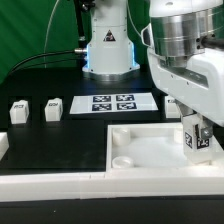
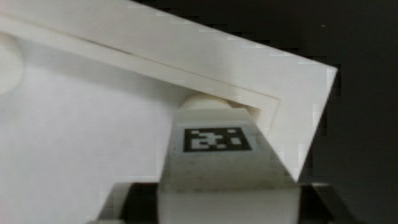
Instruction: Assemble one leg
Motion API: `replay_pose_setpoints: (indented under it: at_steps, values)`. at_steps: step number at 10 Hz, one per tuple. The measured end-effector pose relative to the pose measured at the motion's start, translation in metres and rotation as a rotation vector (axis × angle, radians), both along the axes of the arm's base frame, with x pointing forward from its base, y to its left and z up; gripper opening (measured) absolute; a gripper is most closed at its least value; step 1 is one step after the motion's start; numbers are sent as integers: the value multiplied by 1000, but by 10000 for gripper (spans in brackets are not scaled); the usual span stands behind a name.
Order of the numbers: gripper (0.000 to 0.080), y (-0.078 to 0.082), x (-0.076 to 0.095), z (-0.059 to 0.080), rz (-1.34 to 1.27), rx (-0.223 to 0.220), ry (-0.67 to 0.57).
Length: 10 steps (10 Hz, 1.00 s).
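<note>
Black table [image 1: 40, 140] w/ marker board [image 1: 112, 103], white tray [image 1: 135, 150] & three loose legs [image 1: 18, 112] [image 1: 52, 109] on it.

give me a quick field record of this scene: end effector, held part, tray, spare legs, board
end effector: shut on a leg, at the tray's corner on the exterior view's right
held leg: upright, tag facing the wrist camera, its far end at a corner socket
tray: large, white, flat on the table; another round socket shows at its near corner on the exterior view's left
spare legs: three, standing on the black table, two at the exterior view's left and one behind the tray by the gripper
marker board: flat on the table behind the tray, four tags
seating of held leg: cannot tell
</note>
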State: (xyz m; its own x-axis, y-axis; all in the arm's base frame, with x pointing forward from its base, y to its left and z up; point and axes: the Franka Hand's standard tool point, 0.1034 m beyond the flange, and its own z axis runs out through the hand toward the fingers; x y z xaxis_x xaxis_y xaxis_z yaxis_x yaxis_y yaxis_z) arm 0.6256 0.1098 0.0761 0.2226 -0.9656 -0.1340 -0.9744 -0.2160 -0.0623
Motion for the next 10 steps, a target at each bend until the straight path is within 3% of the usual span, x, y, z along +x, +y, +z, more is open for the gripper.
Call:
replay_pose_setpoints:
  at_steps: [2,3,4,5,6,10]
  values:
    - [291,0,0,0,-34,9,5]
    - [375,0,0,0,1,7,-1]
    - [511,0,0,0,34,7,-6]
    - [511,1,0,0,36,7,-6]
    - [622,1,0,0,105,4,-16]
    - [649,1,-1,0,563,-29,-74]
